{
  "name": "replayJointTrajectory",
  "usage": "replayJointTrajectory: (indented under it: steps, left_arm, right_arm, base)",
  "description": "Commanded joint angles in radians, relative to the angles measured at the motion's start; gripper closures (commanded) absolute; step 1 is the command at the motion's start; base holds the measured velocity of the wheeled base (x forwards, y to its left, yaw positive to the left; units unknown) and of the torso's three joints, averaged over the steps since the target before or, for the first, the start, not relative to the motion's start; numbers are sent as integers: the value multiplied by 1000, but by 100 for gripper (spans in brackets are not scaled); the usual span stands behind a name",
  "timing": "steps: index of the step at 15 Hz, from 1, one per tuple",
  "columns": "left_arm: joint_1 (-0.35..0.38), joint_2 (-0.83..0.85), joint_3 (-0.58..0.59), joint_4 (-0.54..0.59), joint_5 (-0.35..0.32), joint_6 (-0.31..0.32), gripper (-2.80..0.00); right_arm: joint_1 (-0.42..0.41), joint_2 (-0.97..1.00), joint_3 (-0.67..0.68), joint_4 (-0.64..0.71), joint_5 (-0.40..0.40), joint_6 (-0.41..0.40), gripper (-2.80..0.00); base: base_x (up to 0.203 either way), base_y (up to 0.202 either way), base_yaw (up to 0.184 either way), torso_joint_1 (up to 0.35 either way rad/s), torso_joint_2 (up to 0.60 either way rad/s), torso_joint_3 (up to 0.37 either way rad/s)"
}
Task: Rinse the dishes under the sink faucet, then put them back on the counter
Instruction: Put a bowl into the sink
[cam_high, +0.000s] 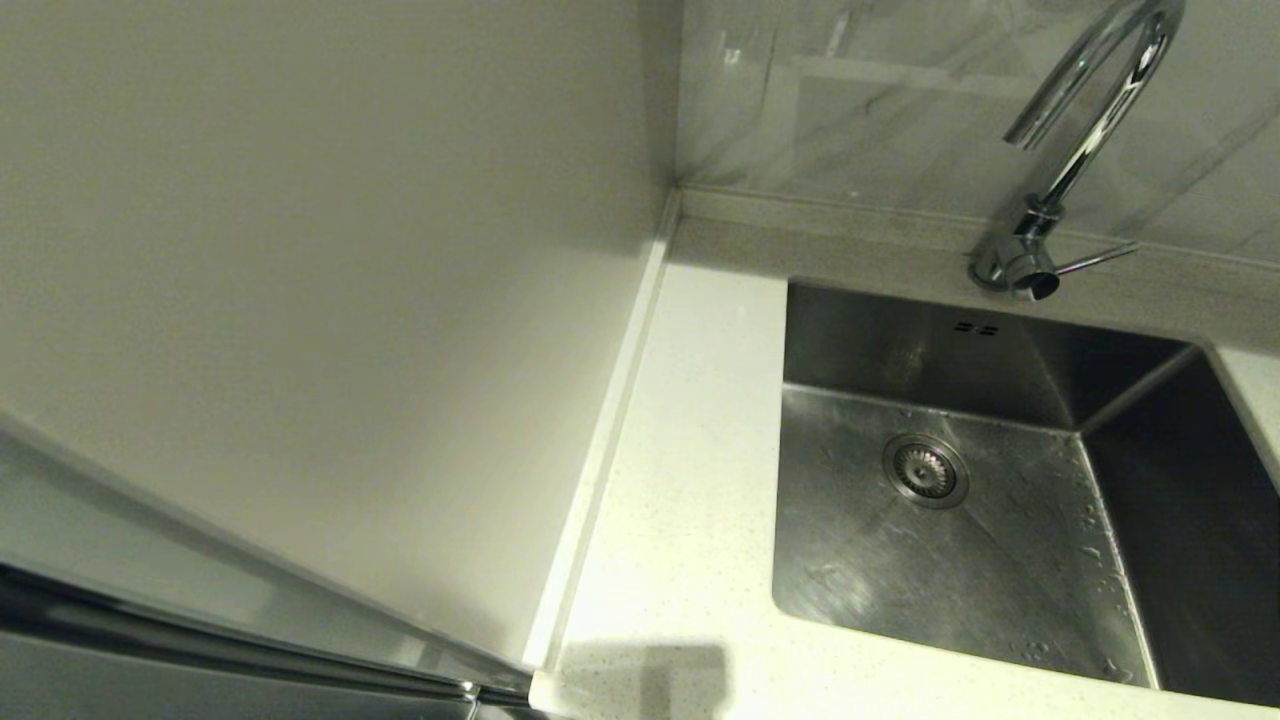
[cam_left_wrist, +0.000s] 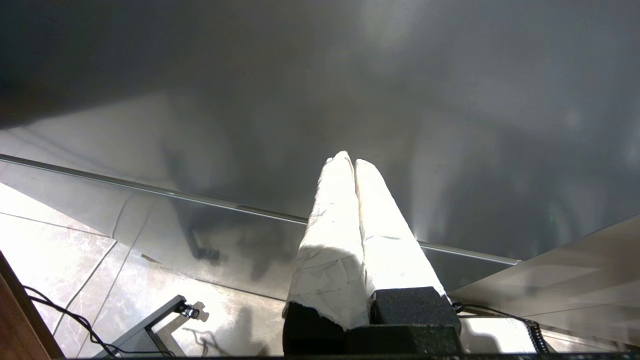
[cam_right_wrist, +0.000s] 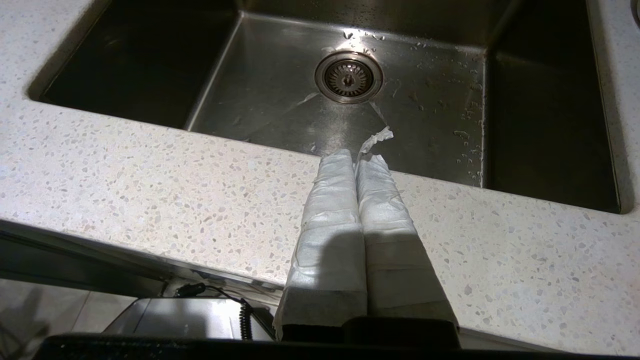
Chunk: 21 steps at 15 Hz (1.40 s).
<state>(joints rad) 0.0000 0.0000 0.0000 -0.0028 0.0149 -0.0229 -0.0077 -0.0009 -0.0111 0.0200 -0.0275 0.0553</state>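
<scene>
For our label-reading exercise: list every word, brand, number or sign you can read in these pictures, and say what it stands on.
None: no readable text in any view.
The faucet, sink, its drain strainer and the counter show no lettering.
The wrapped fingers of the left gripper and right gripper are unmarked.

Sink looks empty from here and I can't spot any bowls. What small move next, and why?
Probably look for the bowls before moving an arm. The sink holds only its drain and water drops, and the visible counter shows none. The right pincer is shut, empty, near the front edge; the left pincer is shut, low by the cabinet.
</scene>
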Motion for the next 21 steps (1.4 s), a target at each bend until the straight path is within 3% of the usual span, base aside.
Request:
replayJointTrajectory:
  steps: [1,21]
  left_arm:
    - [0,-3,0,0,0,0,0]
    - [0,-3,0,0,0,0,0]
  right_arm:
    - [0,-1,0,0,0,0,0]
    - [0,-1,-2,5,-2,0,0]
  base:
    - [0,0,0,0,0,0]
    - [0,0,0,0,0,0]
